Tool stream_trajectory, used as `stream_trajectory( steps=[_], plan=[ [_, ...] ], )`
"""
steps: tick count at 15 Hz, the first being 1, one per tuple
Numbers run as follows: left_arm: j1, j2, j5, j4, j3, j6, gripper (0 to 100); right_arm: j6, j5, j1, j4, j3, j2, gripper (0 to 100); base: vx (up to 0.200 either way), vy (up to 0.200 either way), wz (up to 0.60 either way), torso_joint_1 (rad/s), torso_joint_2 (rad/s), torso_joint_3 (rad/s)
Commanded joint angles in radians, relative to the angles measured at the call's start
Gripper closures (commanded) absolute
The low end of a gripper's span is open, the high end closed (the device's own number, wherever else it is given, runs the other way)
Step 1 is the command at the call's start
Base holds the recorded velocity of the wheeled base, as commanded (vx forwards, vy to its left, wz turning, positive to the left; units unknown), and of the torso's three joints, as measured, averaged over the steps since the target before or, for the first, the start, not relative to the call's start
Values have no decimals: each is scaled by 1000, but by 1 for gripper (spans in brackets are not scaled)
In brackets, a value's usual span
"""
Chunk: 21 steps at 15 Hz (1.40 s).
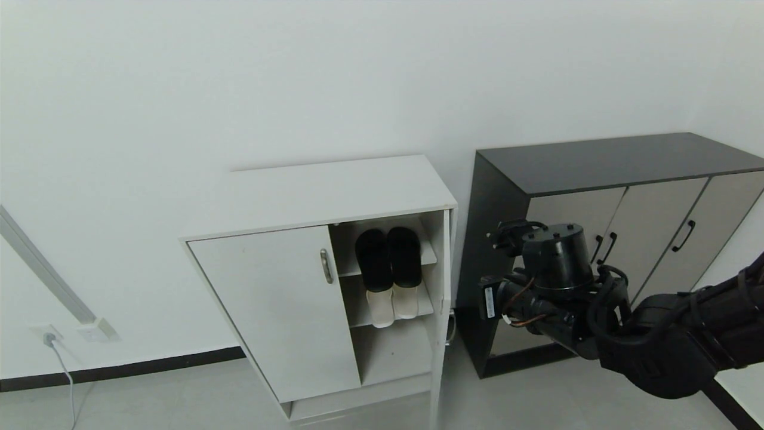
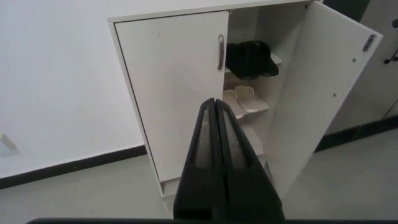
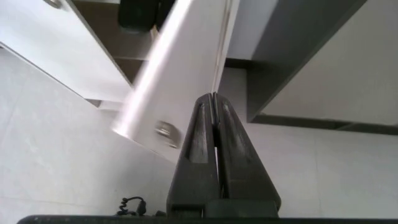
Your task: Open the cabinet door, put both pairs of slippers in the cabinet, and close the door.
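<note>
Black foam slippers [image 1: 389, 258] and cream slippers [image 1: 394, 306] sit shelved in the white wooden cabinet [image 1: 310, 197], whose light, stiff right door [image 2: 323, 81] stands open and should swing shut with a push near its metal handle [image 3: 165, 130]; the right pincer [image 3: 215, 99] and left pincer [image 2: 216, 102] are both pressed together, empty.

dark sideboard [image 1: 609, 158], wall socket [image 1: 46, 335], grey cable [image 1: 67, 377]

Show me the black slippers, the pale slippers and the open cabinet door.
black slippers [image 1: 373, 258]: head view, on one slipper of the pair, upper shelf.
pale slippers [image 1: 381, 307]: head view, on one slipper of the pair, shelf below.
open cabinet door [image 2: 318, 99]: left wrist view, on its inner face.
</note>
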Motion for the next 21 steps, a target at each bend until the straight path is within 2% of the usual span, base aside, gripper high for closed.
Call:
stream_trajectory(
  steps=[1, 5, 9, 16, 21],
  plan=[
    [0, 0, 0, 0, 0, 0, 100, -1, 1, 10, -1, 9, -15, 100, 0, 0, 0, 0, 0, 0],
    [0, 0, 0, 0, 0, 0, 100, -1, 1, 11, -14, 10, -15, 100, 0, 0, 0, 0, 0, 0],
    [0, 0, 0, 0, 0, 0, 100, -2, -1, 11, -15, 20, -13, 100, 0, 0, 600, -1, 5, 2],
    [0, 0, 0, 0, 0, 0, 100, -80, -7, 7, -181, 90, -13, 100, 0, 0, 0, 0, 0, 0],
    [0, 0, 0, 0, 0, 0, 100, -82, -7, 5, -178, 151, -4, 100, 0, 0, 0, 0, 0, 0]
  ],
)
